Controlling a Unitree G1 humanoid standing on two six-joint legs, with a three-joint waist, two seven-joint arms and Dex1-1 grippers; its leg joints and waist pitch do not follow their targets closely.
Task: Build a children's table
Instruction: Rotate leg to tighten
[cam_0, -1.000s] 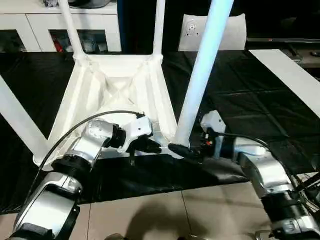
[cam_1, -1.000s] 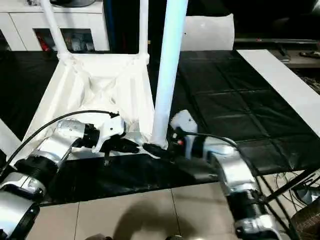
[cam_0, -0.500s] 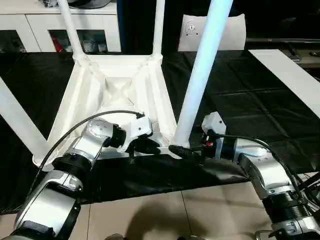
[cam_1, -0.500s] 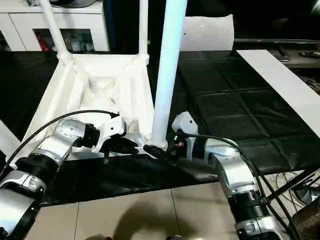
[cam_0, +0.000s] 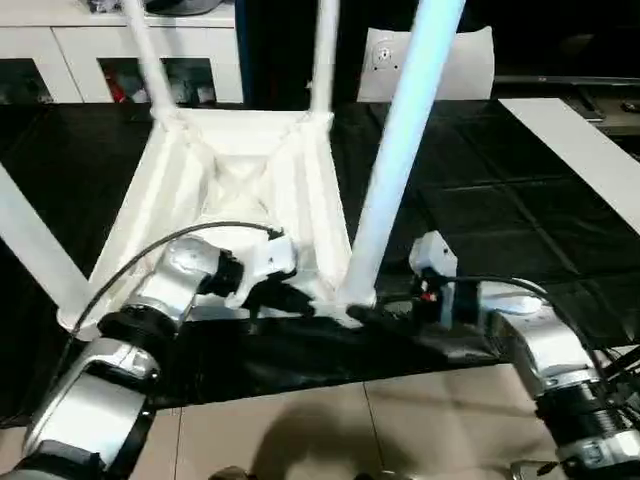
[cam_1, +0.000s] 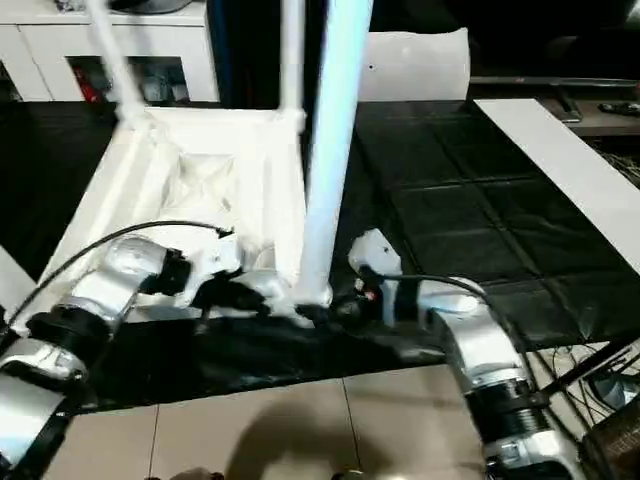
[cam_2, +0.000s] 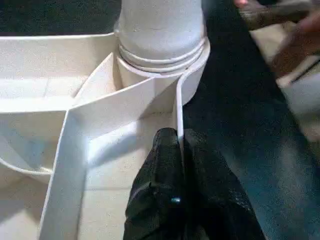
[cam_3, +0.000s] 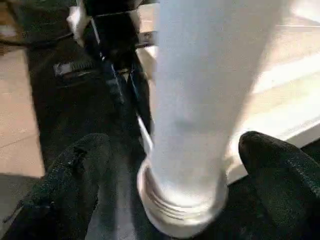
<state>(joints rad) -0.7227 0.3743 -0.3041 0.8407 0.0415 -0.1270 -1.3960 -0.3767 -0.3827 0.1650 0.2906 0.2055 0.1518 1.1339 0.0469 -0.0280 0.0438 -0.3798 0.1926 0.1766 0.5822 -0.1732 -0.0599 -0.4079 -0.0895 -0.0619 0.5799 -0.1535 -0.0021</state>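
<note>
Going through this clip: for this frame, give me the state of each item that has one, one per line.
Table top: upside down on the black mat, ribbed underside up.
Near right leg: standing upright in its corner socket.
Other legs: also standing in their sockets.
Left claw: shut on the table top's thin rim beside that socket.
Right claw: open, fingers on either side of the near right leg's base, not gripping.

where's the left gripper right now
The left gripper is pinched shut on the table top's thin near rim, just left of the near-right leg.
</note>
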